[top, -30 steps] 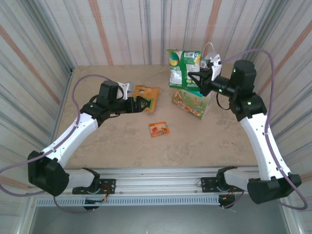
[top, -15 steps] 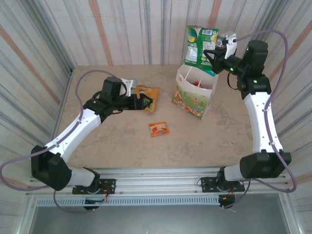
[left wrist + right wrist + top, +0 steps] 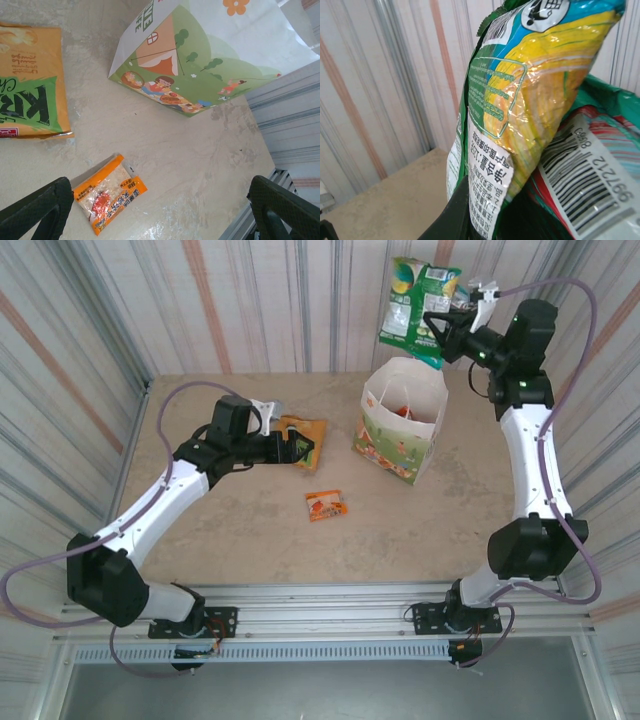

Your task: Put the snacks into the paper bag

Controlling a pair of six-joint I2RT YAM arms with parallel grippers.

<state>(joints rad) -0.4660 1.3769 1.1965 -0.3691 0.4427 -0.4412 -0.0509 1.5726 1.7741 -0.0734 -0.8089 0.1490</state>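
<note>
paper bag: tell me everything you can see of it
The paper bag is white paper, its lower sides printed with a green-and-orange picnic scene: tent, trees, small figures, plus green lettering. It stands upright on the table, mouth open, something orange-red showing inside. Nothing grips it; the green packet in the right gripper hangs above its mouth.

Glossy crinkled foil green packet (image 3: 492, 85); matt paper bag (image 3: 210, 60); smooth mottled tabletop (image 3: 170, 150)

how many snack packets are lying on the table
2: the orange packet beside the left gripper, the small orange-red packet nearer the arms. The right gripper holds a green packet aloft; the paper bag may hide more.
</note>
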